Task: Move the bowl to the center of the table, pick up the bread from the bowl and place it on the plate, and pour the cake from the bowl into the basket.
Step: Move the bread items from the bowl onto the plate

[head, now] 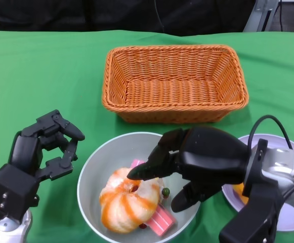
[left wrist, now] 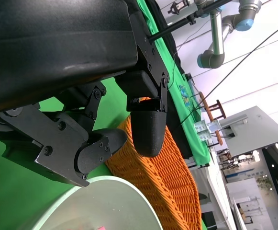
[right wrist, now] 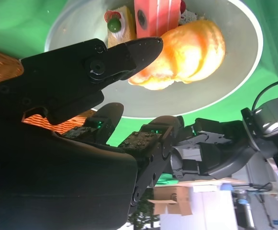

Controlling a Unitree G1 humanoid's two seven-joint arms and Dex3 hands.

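Observation:
The grey bowl (head: 92, 172) sits near the table's front edge and holds an orange-and-white bread (head: 125, 202) beside a pink striped cake (head: 160, 218). My right hand (head: 200, 162) hangs over the bowl's right side with its fingers apart. One fingertip (head: 136, 174) reaches the top of the bread, and nothing is gripped. The right wrist view shows that fingertip (right wrist: 148, 48) at the bread (right wrist: 186, 52), with the cake (right wrist: 155, 14) beyond. My left hand (head: 45, 149) stands just left of the bowl, fingers closed and holding nothing. The lavender plate (head: 291, 215) lies at the right, partly hidden by my right arm.
An orange wicker basket (head: 174, 83) stands behind the bowl with nothing in it. A small orange piece (head: 239, 190) shows at the plate's left edge. Green cloth covers the table. The left wrist view shows the basket (left wrist: 153, 182) beyond the bowl's rim (left wrist: 105, 191).

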